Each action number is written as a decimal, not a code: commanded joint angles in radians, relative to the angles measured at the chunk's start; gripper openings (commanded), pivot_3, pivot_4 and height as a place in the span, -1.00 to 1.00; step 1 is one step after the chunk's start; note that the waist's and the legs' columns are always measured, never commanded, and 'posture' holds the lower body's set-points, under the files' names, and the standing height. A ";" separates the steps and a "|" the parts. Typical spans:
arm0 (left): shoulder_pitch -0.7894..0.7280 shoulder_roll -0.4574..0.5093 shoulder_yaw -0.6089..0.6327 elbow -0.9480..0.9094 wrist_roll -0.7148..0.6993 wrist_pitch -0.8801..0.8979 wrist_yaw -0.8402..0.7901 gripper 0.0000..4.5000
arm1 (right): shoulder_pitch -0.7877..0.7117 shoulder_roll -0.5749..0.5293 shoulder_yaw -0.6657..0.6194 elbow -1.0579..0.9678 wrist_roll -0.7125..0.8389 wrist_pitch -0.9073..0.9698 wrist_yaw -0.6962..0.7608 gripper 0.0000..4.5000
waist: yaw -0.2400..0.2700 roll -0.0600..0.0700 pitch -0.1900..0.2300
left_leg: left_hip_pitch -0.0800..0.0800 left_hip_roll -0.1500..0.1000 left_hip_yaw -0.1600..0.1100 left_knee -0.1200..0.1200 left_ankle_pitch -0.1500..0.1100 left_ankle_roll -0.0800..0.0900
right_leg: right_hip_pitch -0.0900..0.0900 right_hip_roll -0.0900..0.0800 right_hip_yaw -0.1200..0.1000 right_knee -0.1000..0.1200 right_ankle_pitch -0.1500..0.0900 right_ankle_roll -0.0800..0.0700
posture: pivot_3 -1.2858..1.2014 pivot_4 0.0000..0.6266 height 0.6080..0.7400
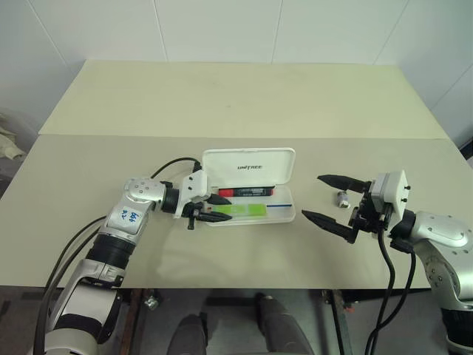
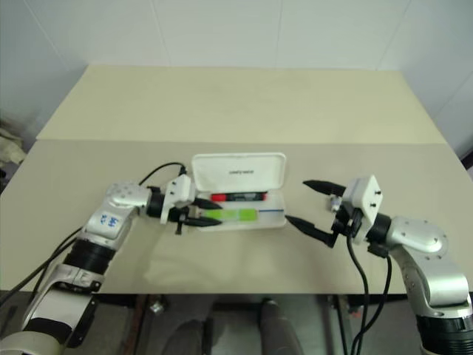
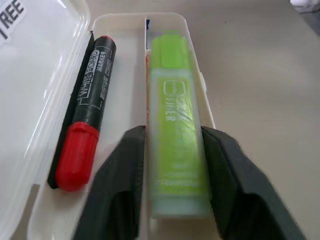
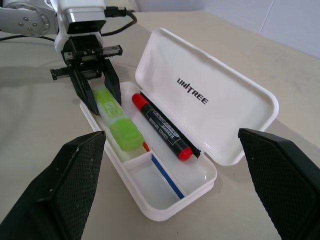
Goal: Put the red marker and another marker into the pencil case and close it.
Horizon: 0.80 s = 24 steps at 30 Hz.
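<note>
From the head camera, a white pencil case (image 1: pixel 247 196) lies open near the middle of a beige table (image 1: pixel 244 96), its lid standing up on the far side at twelve o'clock. Inside the tray, the red marker (image 1: pixel 246 191) lies lengthwise along the hinge side, and the light green highlighter (image 1: pixel 238 213) is held parallel on the near side at six o'clock. The left gripper (image 1: pixel 209 209) reaches in from nine o'clock, its two fingers either side of the highlighter's end. The right gripper (image 1: pixel 327 198) hovers off the table at three o'clock of the case, fingers spread wide and holding nothing; a small grey object (image 1: pixel 342 198) sits on the table by it. In the left wrist view, the black fingers (image 3: pixel 117 192) are closed on the highlighter's sides, gripping it a little above the tray floor. In the right wrist view, the red marker lies in the tray's hinge-side compartment, the highlighter is over the near-side one, a short compartment at one end is empty, and the lid (image 4: pixel 207 95) with dark lettering leans back on its hinge. The case looks light, stiff and smooth, likely to slide under a push; closing it probably suits pressing the lid's free edge down while steadying the tray.
</note>
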<state>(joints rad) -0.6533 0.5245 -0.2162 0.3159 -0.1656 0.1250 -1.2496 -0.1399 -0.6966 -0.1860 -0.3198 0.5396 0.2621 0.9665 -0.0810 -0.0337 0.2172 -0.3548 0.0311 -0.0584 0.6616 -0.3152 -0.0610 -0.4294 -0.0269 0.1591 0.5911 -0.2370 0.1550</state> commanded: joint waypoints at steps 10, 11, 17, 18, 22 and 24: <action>0.019 -0.027 0.015 -0.073 -0.024 -0.013 -0.013 0.98 | -0.005 0.012 0.006 -0.036 0.019 -0.006 -0.012 1.00 | 0.003 0.000 0.000 | 0.000 0.000 0.000 0.000 0.000 0.000 | 0.000 0.000 0.000 0.000 0.000 0.000 | 0.03 -0.52 1.00; 0.022 -0.026 0.017 -0.076 -0.025 -0.015 -0.014 0.98 | -0.006 0.015 0.008 -0.033 0.018 -0.008 -0.011 1.00 | 0.002 0.000 0.000 | 0.000 0.000 0.000 0.000 0.000 0.000 | 0.000 0.000 0.000 0.000 0.000 0.000 | 0.03 -0.52 1.00; 0.034 -0.037 0.040 -0.094 -0.043 -0.042 0.000 0.98 | -0.005 0.030 0.010 -0.020 0.010 -0.011 -0.021 1.00 | 0.001 0.000 0.000 | 0.000 0.000 0.000 0.000 0.000 0.000 | 0.000 0.000 0.000 0.000 0.000 0.000 | 0.03 -0.52 1.00; 0.036 -0.039 0.044 -0.099 -0.049 -0.040 0.001 0.98 | -0.004 0.033 0.009 -0.019 0.008 -0.010 -0.026 1.00 | 0.001 0.000 0.000 | 0.000 0.000 0.000 0.000 0.000 0.000 | 0.000 0.000 0.000 0.000 0.000 0.000 | 0.03 -0.52 1.00; 0.052 -0.048 0.080 -0.154 -0.100 -0.014 0.021 0.98 | 0.011 0.093 -0.036 0.012 0.005 0.027 -0.156 1.00 | 0.002 0.000 0.000 | 0.000 0.000 -0.001 0.000 0.000 0.000 | 0.000 0.000 0.000 0.000 0.000 0.000 | 0.03 -0.52 1.00; 0.060 -0.046 0.095 -0.181 -0.122 0.002 0.031 0.98 | 0.023 0.109 -0.049 0.026 -0.002 0.033 -0.196 1.00 | 0.002 0.000 0.000 | 0.000 0.000 0.000 0.000 0.000 0.000 | 0.000 0.000 0.000 0.000 0.000 0.000 | 0.03 -0.52 1.00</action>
<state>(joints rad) -0.6065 0.4792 -0.1523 0.1858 -0.2522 0.1185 -1.2289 -0.1247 -0.5933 -0.1859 -0.2888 0.5362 0.2933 0.8078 -0.0794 -0.0337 0.2172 -0.3550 0.0310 -0.0590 0.6615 -0.3152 -0.0610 -0.4294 -0.0270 0.1592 0.5912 -0.2369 0.1552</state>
